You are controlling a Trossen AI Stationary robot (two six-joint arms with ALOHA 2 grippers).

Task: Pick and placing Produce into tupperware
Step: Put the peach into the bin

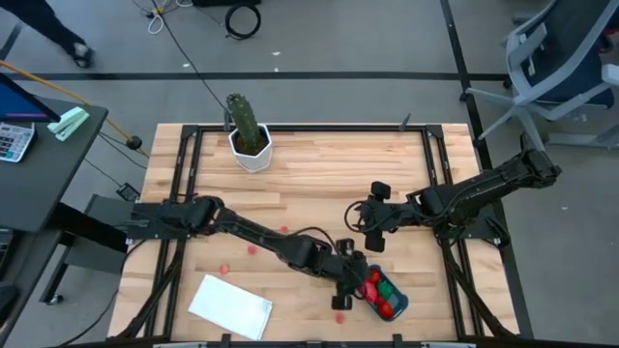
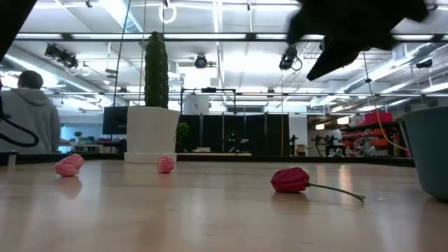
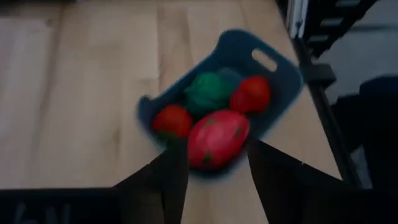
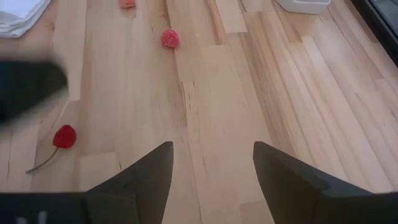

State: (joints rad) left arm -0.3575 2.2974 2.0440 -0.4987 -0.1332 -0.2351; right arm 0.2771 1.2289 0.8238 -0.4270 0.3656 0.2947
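Note:
The teal tupperware point(image 1: 389, 298) point(image 3: 283, 68) sits near the table's near edge, right of centre. It holds two red pieces, a green one point(image 3: 208, 92) and a red-pink fruit. My left gripper point(image 1: 354, 282) point(image 3: 216, 155) hangs over the container's left rim, part open and empty. Loose produce lies on the wood: pink pieces point(image 1: 253, 249) point(image 2: 68, 164) point(image 2: 166, 164) and a red one with a stem point(image 2: 290, 180) point(image 4: 64, 135). My right gripper point(image 1: 373, 230) point(image 4: 212, 155) is open above bare wood at mid-table, touching nothing. My left gripper is above the red-pink fruit point(image 3: 214, 146), not touching it, coming from above and pointing down. The fruit lies in the tupperware point(image 3: 149, 109). How far back it reaches I cannot tell.
A green cactus in a white pot point(image 1: 249, 135) point(image 2: 154, 105) stands at the far edge, left of centre. A flat white sheet point(image 1: 230, 307) lies near the near-left corner. Black frame rails run along the table sides point(image 1: 440, 164). A person point(image 2: 31, 112) shows beyond the table.

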